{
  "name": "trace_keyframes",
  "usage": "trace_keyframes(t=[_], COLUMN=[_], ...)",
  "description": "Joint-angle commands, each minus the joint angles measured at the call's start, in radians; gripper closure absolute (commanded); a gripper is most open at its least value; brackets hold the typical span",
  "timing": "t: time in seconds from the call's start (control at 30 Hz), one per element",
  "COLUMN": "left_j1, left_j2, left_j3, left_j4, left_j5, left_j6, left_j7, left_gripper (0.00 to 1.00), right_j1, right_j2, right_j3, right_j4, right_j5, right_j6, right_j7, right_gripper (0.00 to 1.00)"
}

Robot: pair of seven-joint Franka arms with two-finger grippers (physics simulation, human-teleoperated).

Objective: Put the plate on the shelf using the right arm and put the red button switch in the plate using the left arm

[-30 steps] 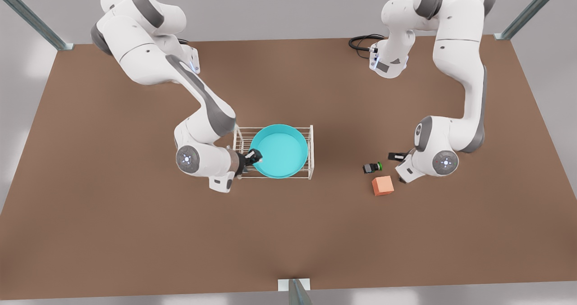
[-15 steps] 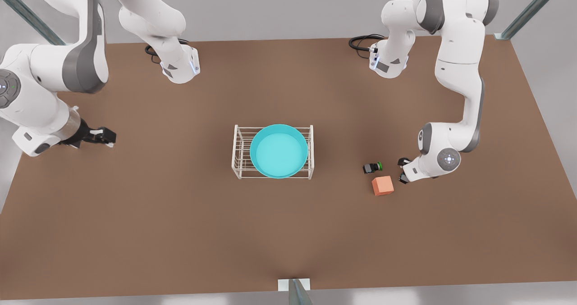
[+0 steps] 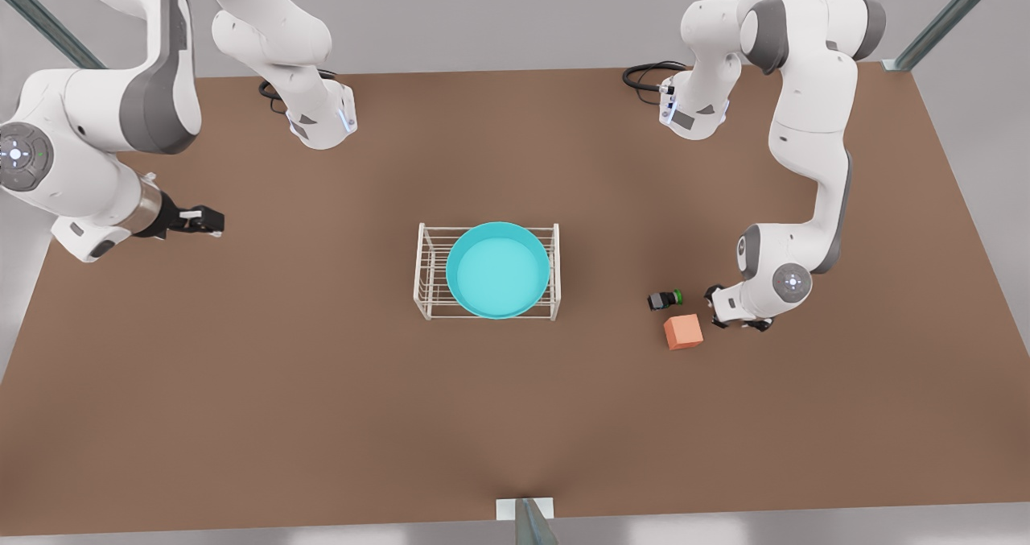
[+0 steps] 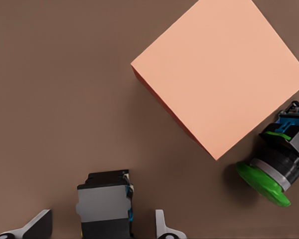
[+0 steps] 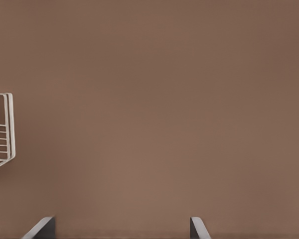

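At the front view's left, the right hand (image 3: 211,221) hangs over bare brown worktop (image 3: 322,384), fingers spread wide and holding nothing. In the middle the turquoise plate (image 3: 497,270) sits on the white wire shelf (image 3: 423,271). At the right, beside the green-capped switch (image 3: 665,299) and orange-pink cube (image 3: 682,332), the left hand (image 4: 102,226) straddles the black-bodied switch (image 4: 105,201), fingers well apart; contact is unclear.

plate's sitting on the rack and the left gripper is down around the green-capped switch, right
Not quite. The plate is on the rack, but the left gripper straddles a different black switch; the green-capped switch lies apart beyond the orange cube, as the left wrist view shows.
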Motion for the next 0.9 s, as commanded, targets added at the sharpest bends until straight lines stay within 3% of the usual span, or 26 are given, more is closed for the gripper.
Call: trace_keyframes(t=[0.0,0.03,0.07,0.17,0.27,0.6,0.7,0.87], left_j1=[-0.002,-0.002,-0.002,-0.003,-0.005,-0.003,-0.003,0.038], left_j2=[-0.001,0.000,0.000,0.000,-0.001,-0.005,-0.006,-0.116], left_j3=[-0.001,-0.001,-0.001,-0.002,-0.002,-0.038,-0.038,-0.013], left_j4=[0.000,0.001,0.001,0.001,0.001,0.012,0.014,0.014], left_j5=[0.000,0.000,0.000,0.000,0.000,0.001,0.000,0.015], left_j6=[-0.007,-0.005,-0.005,-0.004,-0.005,0.003,0.003,-0.155], left_j7=[0.055,0.054,0.054,0.054,0.045,-0.035,-0.035,-0.035], left_gripper=[0.05,0.21,0.27,0.29,0.41,0.44,0.63,0.65], right_j1=[0.002,0.004,0.004,0.010,0.012,0.025,0.027,0.031], right_j2=[-0.004,-0.010,-0.010,-0.010,-0.010,-0.009,-0.009,-0.009], right_j3=[0.002,0.001,0.001,0.001,-0.002,-0.014,-0.014,-0.017], right_j4=[-0.005,-0.012,-0.012,-0.012,-0.013,-0.013,-0.013,-0.013], right_j5=[0.005,0.003,0.005,0.003,0.005,0.003,0.005,0.005], right_j6=[-0.006,-0.006,-0.006,-0.006,-0.006,-0.006,-0.008,-0.008], right_j7=[-0.009,-0.009,-0.009,-0.009,-0.009,-0.009,-0.009,-0.009], right_gripper=[0.00,0.00,0.00,0.00,0.00,0.00,0.00,0.00])
